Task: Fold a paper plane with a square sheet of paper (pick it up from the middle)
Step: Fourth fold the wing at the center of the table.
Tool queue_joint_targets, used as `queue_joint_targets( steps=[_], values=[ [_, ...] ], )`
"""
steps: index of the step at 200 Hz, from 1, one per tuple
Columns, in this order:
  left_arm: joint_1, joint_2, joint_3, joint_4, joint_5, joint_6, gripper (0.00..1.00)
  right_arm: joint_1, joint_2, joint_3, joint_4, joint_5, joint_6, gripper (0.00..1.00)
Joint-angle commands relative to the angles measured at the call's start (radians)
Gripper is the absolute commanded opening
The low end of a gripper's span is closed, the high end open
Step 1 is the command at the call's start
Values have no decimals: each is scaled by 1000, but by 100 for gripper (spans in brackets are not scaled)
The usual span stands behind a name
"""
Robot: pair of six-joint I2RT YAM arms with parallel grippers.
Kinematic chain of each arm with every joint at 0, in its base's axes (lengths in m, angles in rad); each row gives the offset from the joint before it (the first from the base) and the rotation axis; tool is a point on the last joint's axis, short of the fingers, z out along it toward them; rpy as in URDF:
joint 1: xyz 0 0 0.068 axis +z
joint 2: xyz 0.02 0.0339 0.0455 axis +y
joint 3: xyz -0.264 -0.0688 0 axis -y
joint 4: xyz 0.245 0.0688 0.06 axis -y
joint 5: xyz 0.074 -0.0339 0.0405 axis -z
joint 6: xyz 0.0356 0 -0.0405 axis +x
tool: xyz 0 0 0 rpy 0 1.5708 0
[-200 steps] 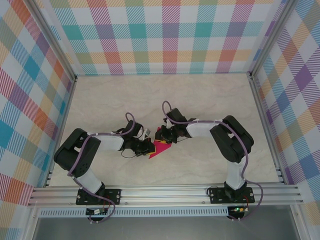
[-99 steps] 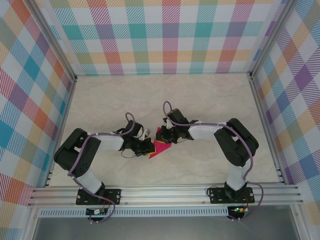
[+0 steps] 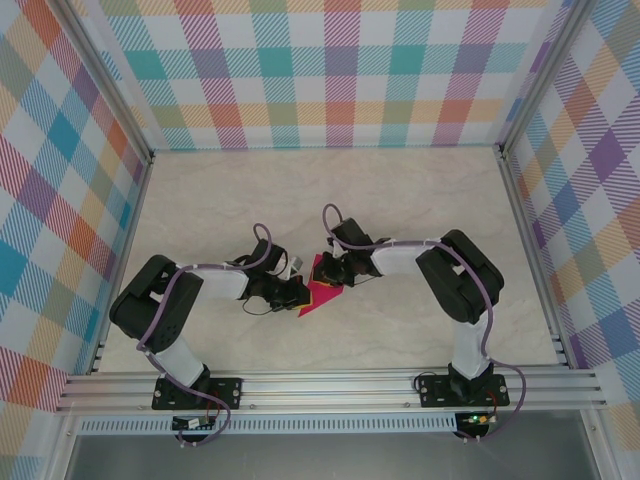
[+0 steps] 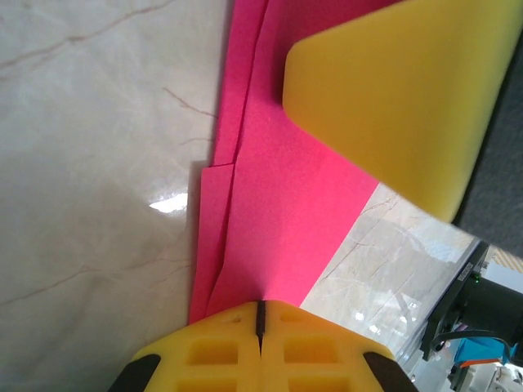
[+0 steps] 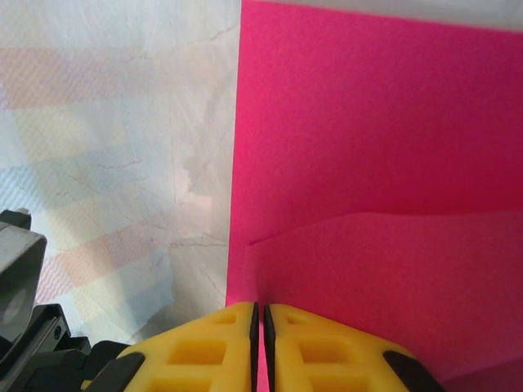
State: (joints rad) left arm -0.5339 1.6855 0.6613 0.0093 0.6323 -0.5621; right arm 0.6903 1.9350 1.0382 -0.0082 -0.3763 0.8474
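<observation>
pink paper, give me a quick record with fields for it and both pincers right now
item: pink paper, partly folded, overlapping layers with flap edges showing
place: middle of the table, between the two arms
left pincer: shut on the paper's edge
right pincer: slightly open at the paper from the other side
plane shape: not yet a dart
lifted or lying flat: on the table, not lifted
</observation>
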Motion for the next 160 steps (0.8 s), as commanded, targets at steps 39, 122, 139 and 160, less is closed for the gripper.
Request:
queue_joint_targets(
  steps=[39, 122, 139, 160],
  values=[
    [5, 115, -85, -122, -232, 30, 0, -89, 42, 15, 60, -21, -59, 17],
    [9, 100, -95, -129, -245, 27, 0, -202, 57, -18, 135, -103, -48, 19],
    [9, 102, -97, -126, -244, 26, 0, -227, 62, -13, 130, -111, -53, 19],
    [9, 105, -96, -124, -243, 27, 0, -253, 55, -9, 123, -115, -63, 19]
  ],
)
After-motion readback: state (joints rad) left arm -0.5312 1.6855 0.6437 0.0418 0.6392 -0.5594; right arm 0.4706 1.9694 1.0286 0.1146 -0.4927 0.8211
